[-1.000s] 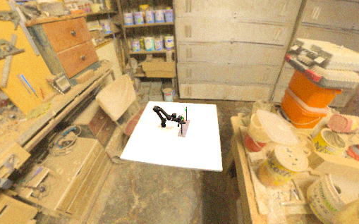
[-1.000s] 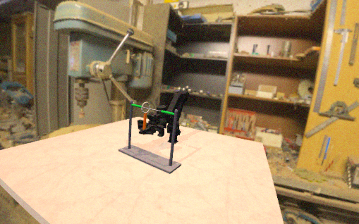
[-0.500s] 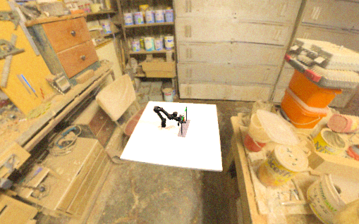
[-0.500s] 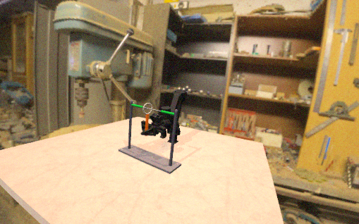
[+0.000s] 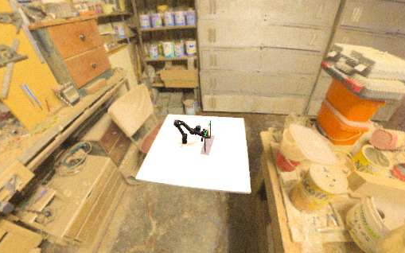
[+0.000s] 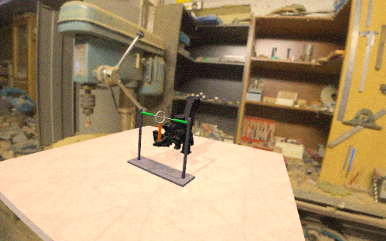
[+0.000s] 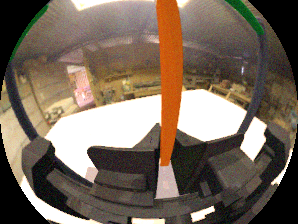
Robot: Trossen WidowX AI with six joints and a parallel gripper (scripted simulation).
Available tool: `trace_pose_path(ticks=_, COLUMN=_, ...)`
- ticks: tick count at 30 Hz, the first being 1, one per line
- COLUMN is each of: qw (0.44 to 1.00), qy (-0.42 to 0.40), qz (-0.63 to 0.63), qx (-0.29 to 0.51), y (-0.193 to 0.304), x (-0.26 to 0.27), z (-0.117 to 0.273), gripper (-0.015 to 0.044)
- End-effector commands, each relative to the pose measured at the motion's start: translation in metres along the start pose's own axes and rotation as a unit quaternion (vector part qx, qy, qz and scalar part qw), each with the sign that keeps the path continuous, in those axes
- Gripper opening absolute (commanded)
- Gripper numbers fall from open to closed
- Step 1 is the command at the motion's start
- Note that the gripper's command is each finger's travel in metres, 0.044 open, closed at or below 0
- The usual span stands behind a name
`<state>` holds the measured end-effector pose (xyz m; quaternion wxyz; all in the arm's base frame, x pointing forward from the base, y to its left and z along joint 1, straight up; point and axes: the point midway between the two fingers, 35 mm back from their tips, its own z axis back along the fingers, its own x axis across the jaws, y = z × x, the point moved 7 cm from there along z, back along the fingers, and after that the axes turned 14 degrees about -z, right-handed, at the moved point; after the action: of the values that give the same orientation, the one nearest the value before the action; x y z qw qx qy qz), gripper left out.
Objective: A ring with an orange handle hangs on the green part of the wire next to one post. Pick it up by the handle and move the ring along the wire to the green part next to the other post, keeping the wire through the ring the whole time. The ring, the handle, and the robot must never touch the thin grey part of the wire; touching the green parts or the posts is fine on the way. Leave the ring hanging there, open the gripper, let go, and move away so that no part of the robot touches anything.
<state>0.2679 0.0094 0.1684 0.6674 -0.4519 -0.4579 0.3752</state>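
The ring (image 6: pixel 155 116) is upright around the thin grey part of the wire, closer to the left green part (image 6: pixel 147 114) than to the right green part (image 6: pixel 180 121) in the exterior view. I cannot tell whether it touches the wire. Its orange handle (image 6: pixel 159 133) (image 7: pixel 171 75) hangs down from it. My gripper (image 6: pixel 159 139) (image 7: pixel 161 125) is shut on the handle's lower part, below the wire. The ring is out of view in the wrist view. In the top view the ring is too small to make out.
The left post (image 6: pixel 139 136) and right post (image 6: pixel 186 151) stand on a grey base (image 6: pixel 161 171) on the white table (image 5: pixel 200 175). In the wrist view, one post (image 7: pixel 19 107) is at the left and the other post (image 7: pixel 257 80) at the right, with the gripper between them.
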Motion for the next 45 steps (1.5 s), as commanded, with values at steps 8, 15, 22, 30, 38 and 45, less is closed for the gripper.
trace_pose_path(ticks=8, qw=0.996, qy=-0.077, qz=0.03, qx=0.016, y=-0.003, x=-0.001, z=-0.002, gripper=-0.015)
trace_pose_path(ticks=15, qw=0.989, qy=-0.132, qz=0.051, qx=0.03, y=-0.004, x=-0.005, z=-0.003, gripper=-0.015)
trace_pose_path(ticks=22, qw=0.982, qy=-0.171, qz=0.066, qx=0.04, y=-0.004, x=-0.005, z=-0.002, gripper=-0.015)
trace_pose_path(ticks=30, qw=0.981, qy=-0.177, qz=0.068, qx=0.042, y=-0.001, x=0.001, z=0.001, gripper=-0.015)
trace_pose_path(ticks=38, qw=0.985, qy=-0.156, qz=0.058, qx=0.037, y=0.003, x=0.011, z=0.005, gripper=-0.015)
trace_pose_path(ticks=45, qw=0.99, qy=-0.128, qz=0.046, qx=0.031, y=0.007, x=0.022, z=0.008, gripper=-0.015)
